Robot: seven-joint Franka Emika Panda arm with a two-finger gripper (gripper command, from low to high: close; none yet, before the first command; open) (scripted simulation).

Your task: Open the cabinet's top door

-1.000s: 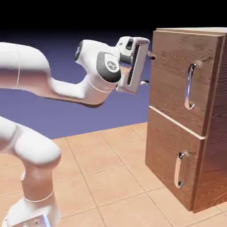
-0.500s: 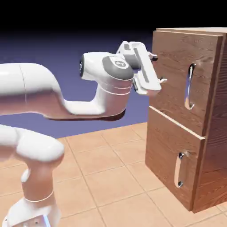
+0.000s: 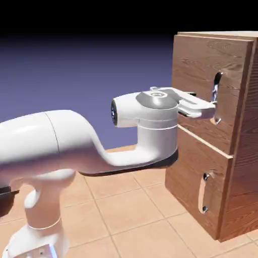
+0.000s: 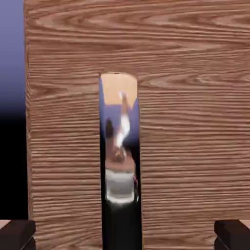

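The cabinet [image 3: 246,166] of brown wood grain stands at the exterior view's right. Its top door [image 3: 194,65] is shut and carries a long silver vertical handle [image 3: 216,85]. My gripper [image 3: 210,109] is level and points at the door, its fingertips right by the lower half of that handle. In the hand view the top door [image 4: 195,122] fills the frame and the mirror-like handle [image 4: 120,156] runs down the middle. The two dark fingertips [image 4: 17,234] sit wide apart at the bottom corners, so the gripper [image 4: 124,235] is open with the handle between the jaws, untouched.
Below the top door is a shorter panel [image 3: 186,166] with a short silver handle [image 3: 203,194]. The tiled floor [image 3: 126,201] spreads in front of the cabinet. My white arm [image 3: 75,146] stretches across from the left.
The hand dropped from beside the cabinet's top corner, turned level and moved right, up to the top door's handle. The jaws stayed open.
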